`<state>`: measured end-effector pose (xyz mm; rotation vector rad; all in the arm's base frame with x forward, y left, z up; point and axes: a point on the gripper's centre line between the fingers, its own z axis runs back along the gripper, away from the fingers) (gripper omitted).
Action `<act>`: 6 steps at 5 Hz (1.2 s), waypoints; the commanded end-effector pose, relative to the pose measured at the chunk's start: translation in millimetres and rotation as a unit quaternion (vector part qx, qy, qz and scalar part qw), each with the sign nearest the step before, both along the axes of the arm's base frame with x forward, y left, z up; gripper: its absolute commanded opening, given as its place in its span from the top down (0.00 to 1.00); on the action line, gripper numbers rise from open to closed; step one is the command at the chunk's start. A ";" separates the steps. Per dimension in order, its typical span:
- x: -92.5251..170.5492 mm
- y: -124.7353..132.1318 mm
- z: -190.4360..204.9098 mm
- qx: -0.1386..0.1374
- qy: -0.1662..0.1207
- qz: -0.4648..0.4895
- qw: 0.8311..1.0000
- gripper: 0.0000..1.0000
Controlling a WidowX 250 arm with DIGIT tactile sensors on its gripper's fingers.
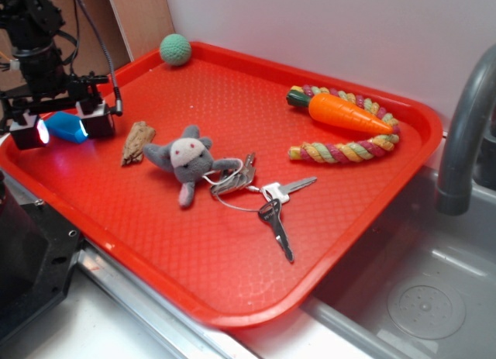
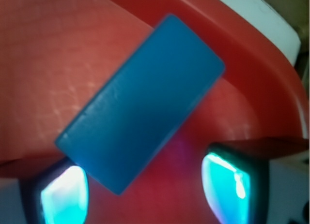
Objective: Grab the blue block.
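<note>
While its fingers stand apart, the gripper [image 1: 62, 129] straddles the block [image 1: 65, 127] at the tray's [image 1: 232, 243] left edge.

In the wrist view only the glowing tips of the two pads [image 2: 65, 195] show, cut off by the bottom of the frame, and the block [image 2: 143, 103] lies slantwise between them, its lower corner over the left pad and clear of the right one; whether it touches the left pad cannot be told. From outside, the block shows as a blue patch between the black fingers, its underside hidden. The arm [image 1: 35, 41] is cropped at the top. Farther out lie a wood scrap [image 1: 138, 140], a grey plush mouse [image 1: 186, 159], keys [image 1: 271, 200], a carrot-and-rope toy [image 1: 345, 122] and a teal ball [image 1: 176, 49]. A faucet [image 1: 465, 134] is cut off at right.
</note>
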<state>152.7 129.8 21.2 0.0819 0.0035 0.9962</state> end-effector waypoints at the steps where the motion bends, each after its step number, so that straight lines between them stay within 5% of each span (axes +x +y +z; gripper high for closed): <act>1: -13.9 -4.8 45.1 0.017 -0.066 0.073 0.995 0.00; 3: -12.3 13.8 38.9 0.032 -0.051 0.166 0.984 0.00; 6: -1.8 35.7 17.5 0.013 -0.038 0.169 0.985 0.00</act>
